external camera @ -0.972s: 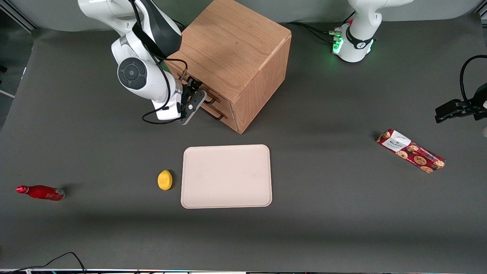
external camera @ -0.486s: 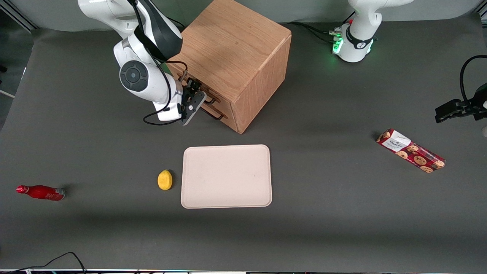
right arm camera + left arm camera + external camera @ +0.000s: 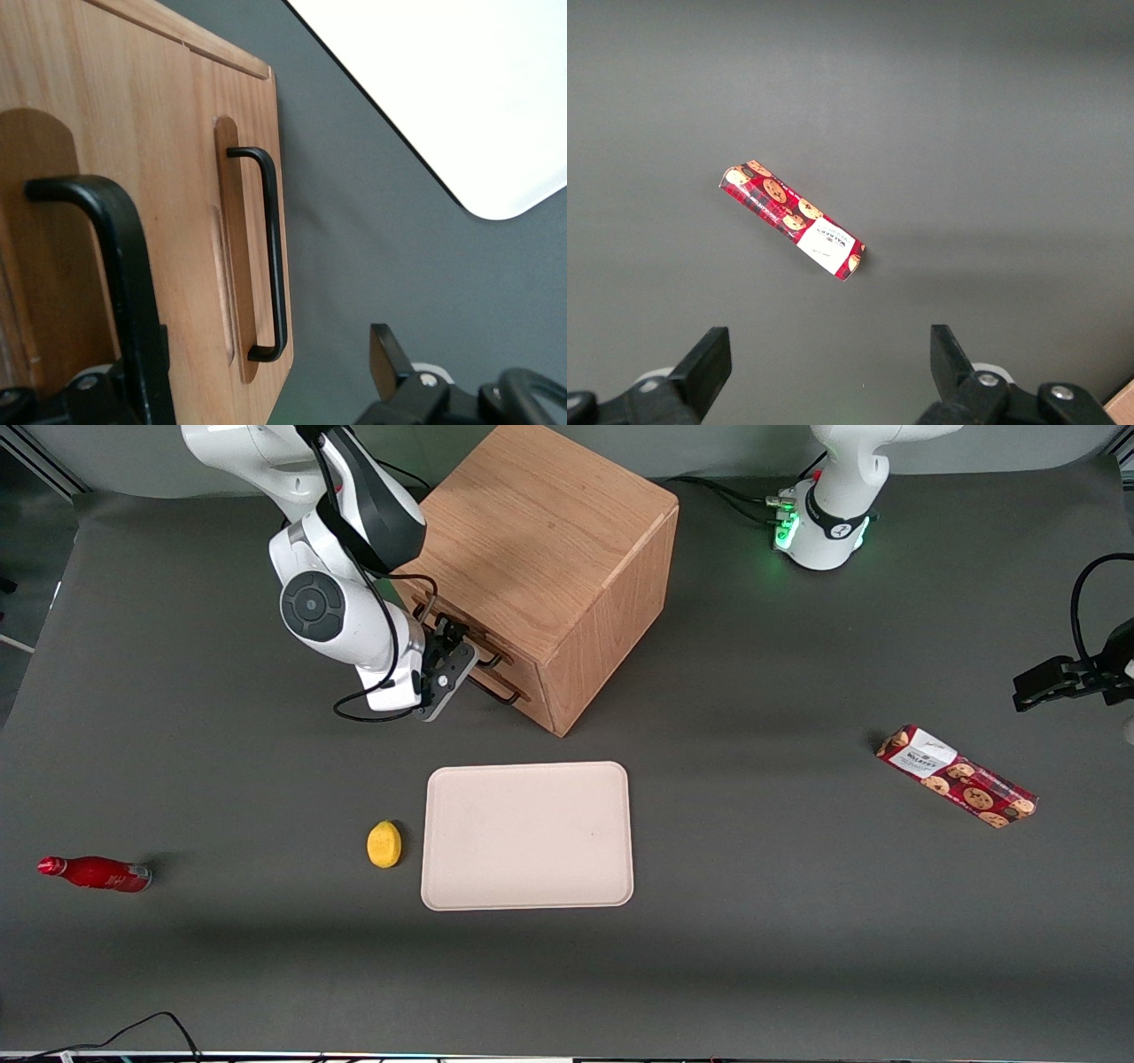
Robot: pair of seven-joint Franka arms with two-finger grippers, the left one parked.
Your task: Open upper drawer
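Observation:
The oak cabinet (image 3: 540, 540) stands at the table's back, its drawers facing the working arm's end. The upper drawer (image 3: 512, 659) looks shut; its dark wire handle (image 3: 120, 266) looms close in the right wrist view. The lower drawer's handle (image 3: 273, 257) shows farther off in its recess, and also in the front view (image 3: 505, 693). My right gripper (image 3: 457, 650) is right in front of the upper drawer's handle. In the wrist view the gripper (image 3: 266, 359) is open, with one fingertip (image 3: 388, 354) free over the grey table and the other hidden by the upper handle's bar.
A pale tray (image 3: 528, 835) lies nearer the front camera than the cabinet, with a yellow lemon (image 3: 384, 843) beside it. A red bottle (image 3: 96, 873) lies toward the working arm's end. A cookie pack (image 3: 957, 776) lies toward the parked arm's end, also in the left wrist view (image 3: 793, 219).
My right arm has shifted slightly, the gripper staying close to the upper drawer's handle. The drawers have not moved.

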